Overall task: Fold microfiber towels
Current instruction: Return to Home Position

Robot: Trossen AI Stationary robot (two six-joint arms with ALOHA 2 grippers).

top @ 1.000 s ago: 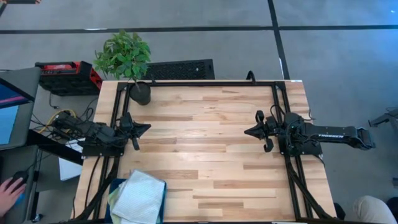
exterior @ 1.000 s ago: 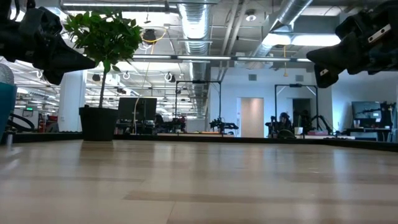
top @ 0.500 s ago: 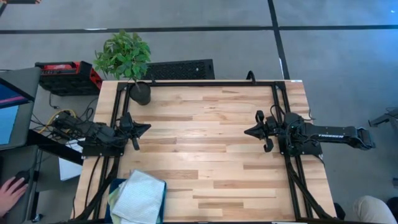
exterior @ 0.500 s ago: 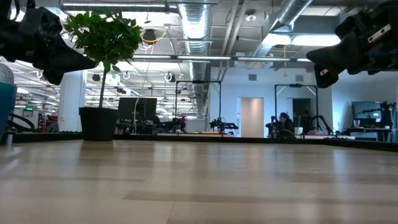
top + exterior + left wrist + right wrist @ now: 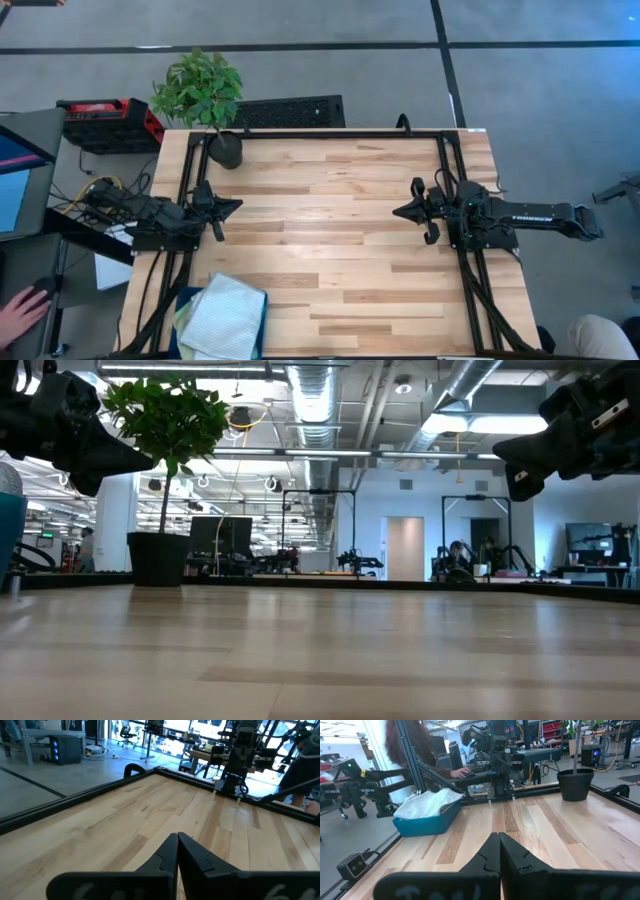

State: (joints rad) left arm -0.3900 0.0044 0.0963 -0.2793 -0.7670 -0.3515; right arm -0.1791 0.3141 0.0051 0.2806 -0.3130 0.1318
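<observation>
Both arms are parked at home and the folding looks done. My guess is the next move only calls for staying put. Left gripper (image 5: 232,205) is closed and empty over the left side of the table (image 5: 330,250). Towels (image 5: 225,315) are piled in the bin (image 5: 427,826) at the near-left corner. The top one's long axis runs roughly near-to-far, slightly skewed. Right gripper (image 5: 400,211) is closed and empty.

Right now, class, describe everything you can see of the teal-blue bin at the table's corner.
The bin is a rigid, teal-blue, shallow rectangular tub, plastic by its look, with sloping walls. It sits upright on the wooden table, at a corner on the left arm's side. Folded towels fill it and heap above its rim, a pale textured one on top. The left gripper and right gripper hang clear of it.
</observation>
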